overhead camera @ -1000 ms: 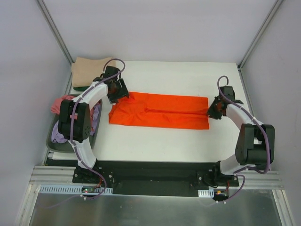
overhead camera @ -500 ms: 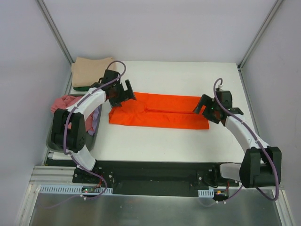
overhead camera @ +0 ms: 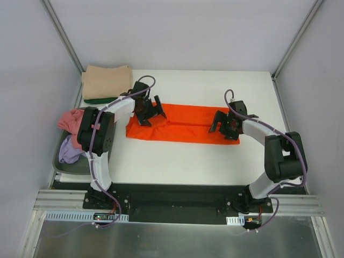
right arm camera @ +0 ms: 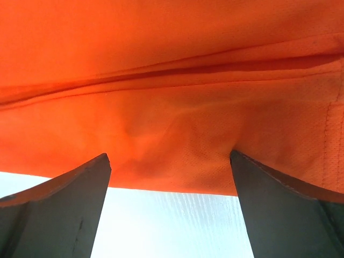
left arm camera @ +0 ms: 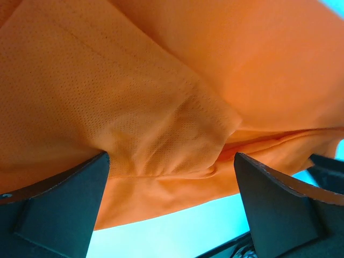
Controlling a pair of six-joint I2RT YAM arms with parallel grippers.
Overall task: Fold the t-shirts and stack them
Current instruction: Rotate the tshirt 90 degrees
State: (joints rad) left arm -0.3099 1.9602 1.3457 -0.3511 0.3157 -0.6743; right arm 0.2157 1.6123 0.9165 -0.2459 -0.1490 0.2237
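Observation:
The bright orange t-shirt (overhead camera: 185, 124) lies on the white table (overhead camera: 183, 161) as a long folded strip running left to right. My left gripper (overhead camera: 149, 113) stands open over its left end, and my right gripper (overhead camera: 222, 123) stands open over its right end. In the left wrist view the orange cloth (left arm camera: 161, 80) fills the frame, with the left gripper (left arm camera: 171, 161) wide apart at the near hem and holding nothing. The right wrist view shows the same: orange cloth (right arm camera: 161, 64) behind the wide-open right gripper (right arm camera: 169, 157). A folded tan t-shirt (overhead camera: 106, 79) rests on a dark green one (overhead camera: 95, 100) at the back left.
A dark grey basket (overhead camera: 63, 164) sits on the table at its left edge, holding a pink shirt (overhead camera: 72, 118) and a lilac one (overhead camera: 70, 150). Grey walls close in the back and both sides. The arm bases stand at the near edge.
Both grippers have opened, let go of the orange shirt's ends and moved inward over the strip. The shirt lies flat much as before.

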